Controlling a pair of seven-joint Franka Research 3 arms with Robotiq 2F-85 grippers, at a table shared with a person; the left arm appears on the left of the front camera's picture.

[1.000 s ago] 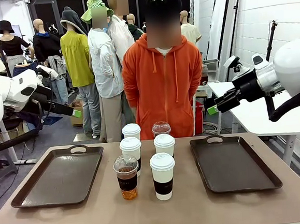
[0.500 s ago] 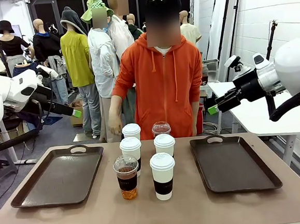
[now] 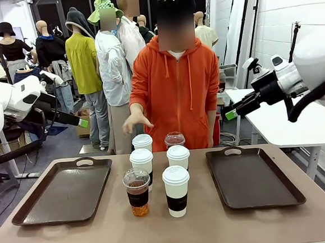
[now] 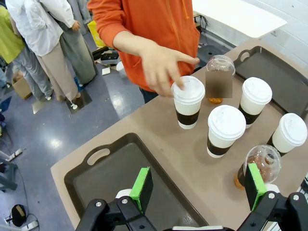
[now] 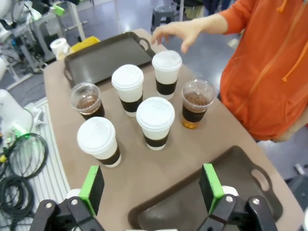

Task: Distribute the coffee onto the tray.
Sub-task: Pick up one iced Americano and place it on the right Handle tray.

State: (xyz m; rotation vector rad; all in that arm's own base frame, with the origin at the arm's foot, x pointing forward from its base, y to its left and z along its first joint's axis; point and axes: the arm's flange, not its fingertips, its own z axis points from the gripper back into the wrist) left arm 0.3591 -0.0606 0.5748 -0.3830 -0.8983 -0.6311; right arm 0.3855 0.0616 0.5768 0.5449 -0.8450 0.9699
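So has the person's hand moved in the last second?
Yes. The person's hand has come into sight in the front view, then risen and swung toward picture right. It is now just above and left of the back-left white cup, not touching it.

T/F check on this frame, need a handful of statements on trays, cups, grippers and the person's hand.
1. The left tray and right tray are both bare. True.
2. The left gripper is shut on a cup. False: it is open and holds nothing, raised off the table.
3. Six cups stand grouped between the trays. True.
4. The person's hand rests on the right tray. False: it is raised, open, above the far white cup.
5. The right gripper is open. True.
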